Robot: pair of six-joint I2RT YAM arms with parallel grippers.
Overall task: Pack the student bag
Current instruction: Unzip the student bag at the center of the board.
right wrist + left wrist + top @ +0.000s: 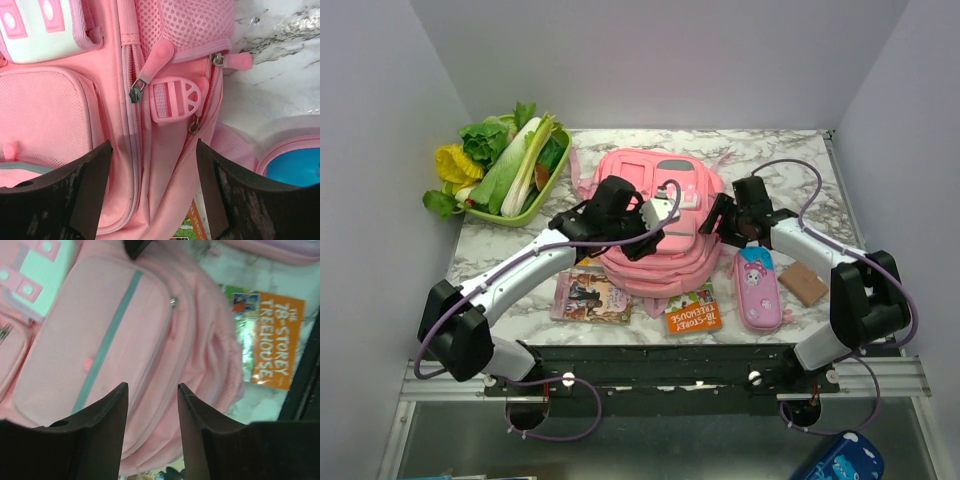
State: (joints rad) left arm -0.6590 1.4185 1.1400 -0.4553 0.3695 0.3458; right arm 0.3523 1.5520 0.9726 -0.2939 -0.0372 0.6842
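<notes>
The student bag (650, 262), where is it laid?
— Flat in the middle of the table (790, 170), front pockets upward, so that its zips can be reached from above.
— And how are the grippers held?
— The left gripper (152, 390) is held over the front pocket, jaws apart and nothing between them. The right gripper (154, 147) is spread wide above the zip pulls (152, 62) beside the buckle (175, 100), also empty.
— Why there?
— A zip is probably meant to be taken and drawn. The main compartment appears shut, though this cannot be settled from the views given.
— What is left to be packed?
— An orange book (692, 312) and a pencil case (758, 288) are seen lying just beside the bag, outside it.
</notes>
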